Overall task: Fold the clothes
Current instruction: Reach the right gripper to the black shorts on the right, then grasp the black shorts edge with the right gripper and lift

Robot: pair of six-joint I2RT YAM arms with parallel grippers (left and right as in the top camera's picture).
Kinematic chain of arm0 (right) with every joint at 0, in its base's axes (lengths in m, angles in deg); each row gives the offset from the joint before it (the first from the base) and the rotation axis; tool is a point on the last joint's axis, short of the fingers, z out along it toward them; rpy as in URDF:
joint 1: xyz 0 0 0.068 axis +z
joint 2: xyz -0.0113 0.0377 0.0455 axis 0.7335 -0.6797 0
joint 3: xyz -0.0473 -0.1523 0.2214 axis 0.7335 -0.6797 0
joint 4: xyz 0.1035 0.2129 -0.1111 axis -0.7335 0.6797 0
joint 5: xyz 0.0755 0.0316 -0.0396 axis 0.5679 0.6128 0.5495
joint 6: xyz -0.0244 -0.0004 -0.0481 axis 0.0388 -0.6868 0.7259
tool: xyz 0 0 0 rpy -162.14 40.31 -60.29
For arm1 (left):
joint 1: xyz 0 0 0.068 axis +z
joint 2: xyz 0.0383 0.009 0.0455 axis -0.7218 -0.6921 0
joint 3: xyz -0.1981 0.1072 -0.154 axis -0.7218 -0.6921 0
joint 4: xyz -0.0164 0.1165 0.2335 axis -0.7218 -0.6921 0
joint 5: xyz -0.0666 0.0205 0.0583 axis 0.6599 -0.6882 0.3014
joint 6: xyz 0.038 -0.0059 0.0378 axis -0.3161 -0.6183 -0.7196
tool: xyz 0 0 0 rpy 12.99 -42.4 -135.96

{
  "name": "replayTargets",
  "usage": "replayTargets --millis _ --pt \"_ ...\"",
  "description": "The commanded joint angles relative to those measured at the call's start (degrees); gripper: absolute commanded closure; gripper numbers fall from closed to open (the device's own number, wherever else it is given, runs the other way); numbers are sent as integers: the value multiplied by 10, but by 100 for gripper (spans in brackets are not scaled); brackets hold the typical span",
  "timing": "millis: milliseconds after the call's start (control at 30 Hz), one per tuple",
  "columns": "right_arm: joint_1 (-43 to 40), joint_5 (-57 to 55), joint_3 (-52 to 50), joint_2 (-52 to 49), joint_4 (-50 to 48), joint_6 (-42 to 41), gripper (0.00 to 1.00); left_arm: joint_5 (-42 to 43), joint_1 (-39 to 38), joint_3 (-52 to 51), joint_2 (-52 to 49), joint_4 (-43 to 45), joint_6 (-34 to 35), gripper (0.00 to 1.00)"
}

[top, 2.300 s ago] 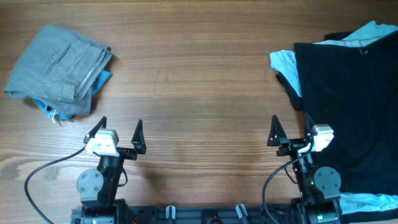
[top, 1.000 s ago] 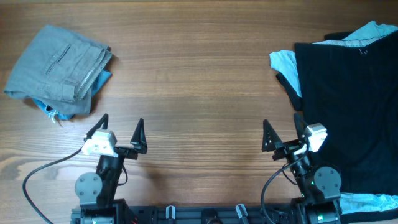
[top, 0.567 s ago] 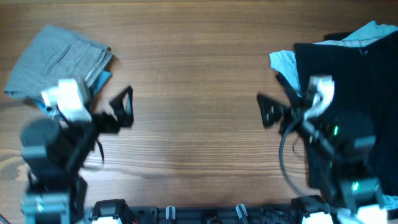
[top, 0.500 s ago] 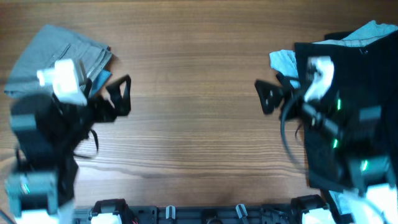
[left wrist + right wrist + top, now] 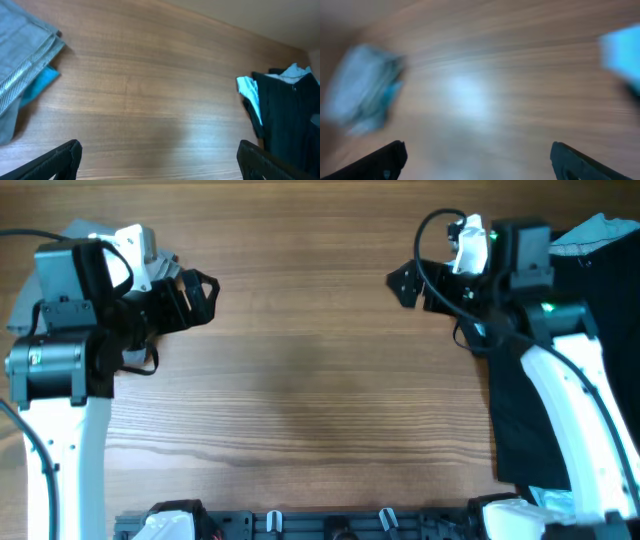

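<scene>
The left gripper (image 5: 159, 161) is shown with its fingers (image 5: 62, 156) spread wide. One dark tip is seen at each lower corner of the left wrist view, and nothing is held between them. The right gripper (image 5: 480, 161) is shown in the same spread, empty state in the right wrist view, which is heavily blurred.

Just beyond both pairs of fingers, only the bare wood of the table (image 5: 320, 390) is seen. In the overhead view both arms are seen raised over this wood, one toward each side, with the grippers turned inward toward the middle.

Farther out, at the left of the left wrist view, the grey trousers (image 5: 20, 55) are seen lying as a folded bundle. A bright blue cloth (image 5: 41, 82) is exposed at the bundle's lower edge. In the overhead view this bundle is largely covered by the left arm.

At the far right of the left wrist view, the black cloth (image 5: 287, 120) is seen spread flat on the table. The light blue T-shirt (image 5: 250, 95) shows past its left and top edges. In the overhead view the black cloth is seen along the right edge of the table, partly covered by the right arm.

The two groups of clothes are set well apart, with bare wood between them. In the right wrist view they can be made out only as a grey-blue smear at the left and a pale blue patch at the right edge.
</scene>
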Motion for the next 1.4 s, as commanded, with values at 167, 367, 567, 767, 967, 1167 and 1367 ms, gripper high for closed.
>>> replayTargets --millis 167,367,567,767,967,1167,1367 --pt "-103 -254 11 -180 -111 -17 27 -2 -66 14 -58 13 -33 0" --pt "-209 -103 11 -261 -144 37 36 -24 -111 14 -108 25 -33 0" --pt "-207 -153 10 -291 -136 94 38 -24 -115 14 -149 28 -33 0" --pt "-200 -215 10 -316 -118 136 43 -24 -115 14 -166 39 -33 0" --pt "-189 -210 9 -328 -101 240 39 -24 -115 14 -166 55 -33 0" --pt "-186 -211 9 -341 -133 254 34 -24 -115 14 -166 68 -33 0" --pt "-186 -251 9 -360 -143 223 52 -24 -115 14 -166 68 -33 0"
